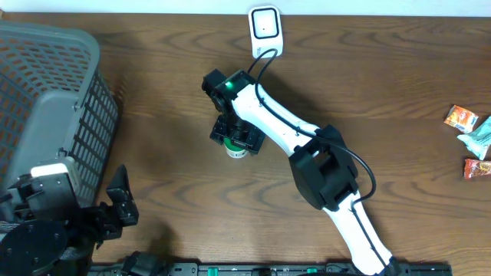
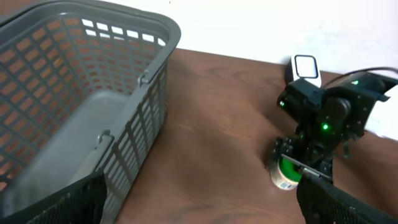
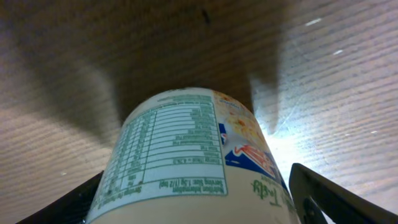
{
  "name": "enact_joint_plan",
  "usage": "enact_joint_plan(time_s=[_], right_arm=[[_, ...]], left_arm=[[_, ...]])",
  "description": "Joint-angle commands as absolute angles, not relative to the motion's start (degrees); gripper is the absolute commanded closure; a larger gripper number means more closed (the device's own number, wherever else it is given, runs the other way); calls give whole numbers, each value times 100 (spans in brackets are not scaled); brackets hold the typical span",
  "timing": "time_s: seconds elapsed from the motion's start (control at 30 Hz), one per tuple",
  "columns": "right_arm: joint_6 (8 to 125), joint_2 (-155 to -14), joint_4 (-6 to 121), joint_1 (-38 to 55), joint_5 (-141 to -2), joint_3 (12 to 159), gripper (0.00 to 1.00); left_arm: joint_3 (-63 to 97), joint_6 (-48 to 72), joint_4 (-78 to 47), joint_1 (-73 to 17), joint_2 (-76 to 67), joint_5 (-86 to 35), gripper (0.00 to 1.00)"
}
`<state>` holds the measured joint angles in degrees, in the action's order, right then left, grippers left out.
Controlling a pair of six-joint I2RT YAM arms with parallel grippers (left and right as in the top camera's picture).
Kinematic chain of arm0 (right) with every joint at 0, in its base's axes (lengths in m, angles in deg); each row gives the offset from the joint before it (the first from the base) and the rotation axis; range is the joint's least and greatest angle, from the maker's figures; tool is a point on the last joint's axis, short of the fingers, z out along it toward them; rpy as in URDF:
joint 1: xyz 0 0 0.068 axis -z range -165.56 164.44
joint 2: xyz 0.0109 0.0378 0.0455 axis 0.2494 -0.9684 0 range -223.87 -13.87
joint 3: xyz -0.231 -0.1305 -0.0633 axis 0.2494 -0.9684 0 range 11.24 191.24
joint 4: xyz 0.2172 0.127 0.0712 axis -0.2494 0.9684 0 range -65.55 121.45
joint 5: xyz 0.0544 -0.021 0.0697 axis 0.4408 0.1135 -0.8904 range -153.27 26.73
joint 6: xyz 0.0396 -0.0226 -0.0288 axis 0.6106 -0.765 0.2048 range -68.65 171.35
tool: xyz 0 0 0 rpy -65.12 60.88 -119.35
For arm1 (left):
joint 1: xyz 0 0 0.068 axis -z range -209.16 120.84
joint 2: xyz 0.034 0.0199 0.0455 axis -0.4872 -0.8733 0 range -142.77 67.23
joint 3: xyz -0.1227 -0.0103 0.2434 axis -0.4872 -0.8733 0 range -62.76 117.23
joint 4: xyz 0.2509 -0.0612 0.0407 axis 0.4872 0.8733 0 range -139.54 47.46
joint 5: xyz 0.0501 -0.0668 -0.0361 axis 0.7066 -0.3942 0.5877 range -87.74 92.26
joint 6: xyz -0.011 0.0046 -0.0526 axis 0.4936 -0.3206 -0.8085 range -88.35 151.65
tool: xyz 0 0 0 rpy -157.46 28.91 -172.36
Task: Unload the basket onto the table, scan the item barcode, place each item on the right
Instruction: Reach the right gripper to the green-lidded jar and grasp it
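Item: green-lidded white cylindrical tub [image 3: 180, 155] — upright, near the white barcode scanner [image 1: 265, 27].
Right gripper [image 1: 238, 139]: jaws spread, straddling the tub.
Left gripper [image 2: 200, 186]: wide open — well apart from the scanner.

The small white tub [image 1: 236, 151] stands upright near the table's middle, green lid on top. Its side carries a green nutrition panel and a colourful picture (no barcode shows). The white barcode scanner [image 1: 265, 29] lies at about 12 o'clock from it, well apart, window facing up.
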<state>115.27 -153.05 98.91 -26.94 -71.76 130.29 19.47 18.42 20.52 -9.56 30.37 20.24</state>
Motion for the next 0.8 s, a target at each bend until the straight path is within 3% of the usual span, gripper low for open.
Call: enact_joint_plan(time_s=[0.0,0.1,0.23,0.43,0.77], right_arm=[[11667,-15379,9733,-2729,-7274,12629,17],[11667,-15379,9683,-2729,-7294,12526,34],[11597,-15379,9694,-2723,-7281,12524,44],[11120,-15370,9727,-2603,-7609,12563,46],[8847,-15370,10269,-1366,-9690,12598,50]], left_arm=[[1910,1916,2111,-985,3026,2101,2],[1910,1916,2120,-985,3026,2101,2],[1908,1916,2120,-985,3026,2101,2],[1910,1916,2120,-985,3026,2101,2],[1910,1916,2120,-985,3026,2101,2]])
